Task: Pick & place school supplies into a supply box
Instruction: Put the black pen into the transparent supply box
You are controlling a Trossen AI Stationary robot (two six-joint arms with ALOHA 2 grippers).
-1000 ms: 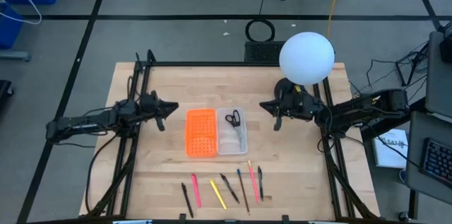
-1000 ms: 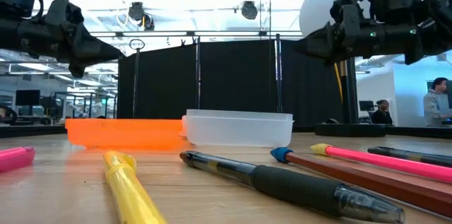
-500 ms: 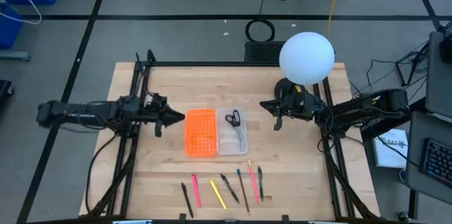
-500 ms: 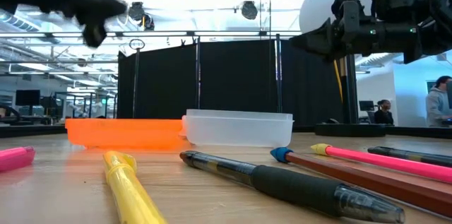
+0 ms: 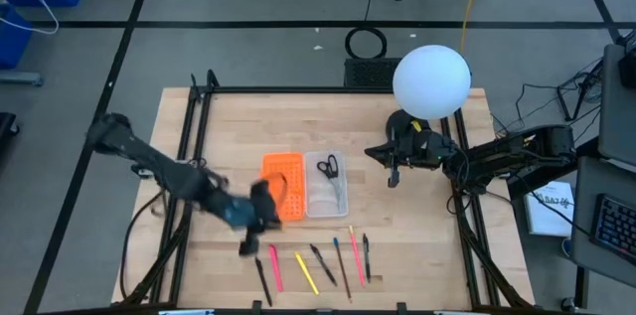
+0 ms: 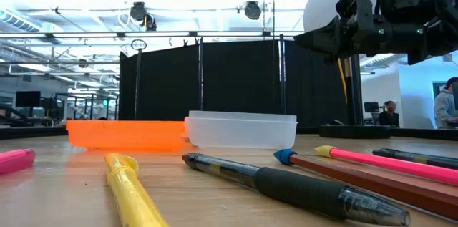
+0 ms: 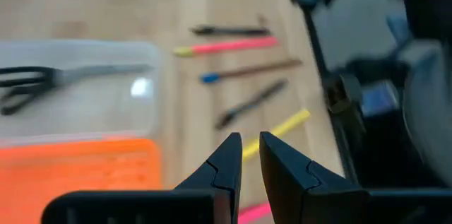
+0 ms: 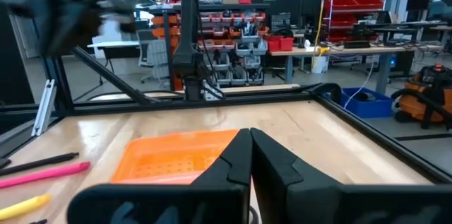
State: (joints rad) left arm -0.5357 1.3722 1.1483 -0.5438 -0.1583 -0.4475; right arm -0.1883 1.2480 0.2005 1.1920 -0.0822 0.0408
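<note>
The supply box lies open at the table's middle: orange gridded half (image 5: pixel 282 186) on the left, clear tray (image 5: pixel 328 188) on the right. Black-handled scissors (image 5: pixel 328 166) rest flat in the tray. Several pens and pencils (image 5: pixel 316 265) lie in a row by the near edge, among them a yellow one (image 7: pixel 279 131) and a pink one (image 7: pixel 226 45). My left gripper (image 5: pixel 248 243) hovers, blurred, just left of the row near the box's near-left corner; its fingertips (image 7: pixel 247 143) stand a narrow gap apart. My right gripper (image 5: pixel 390 169) waits shut in the air right of the tray.
A white ball (image 5: pixel 431 80) stands over the table's far right part, above the right arm. Black frame rails (image 5: pixel 189 156) run along the left and right sides. Bare wood (image 5: pixel 417 236) lies right of the pens.
My left arm has swung fast from left of the orange half toward the near edge, ending beside the row of pens, and has left the low view at the top. The box, scissors and pens have stayed where they were.
</note>
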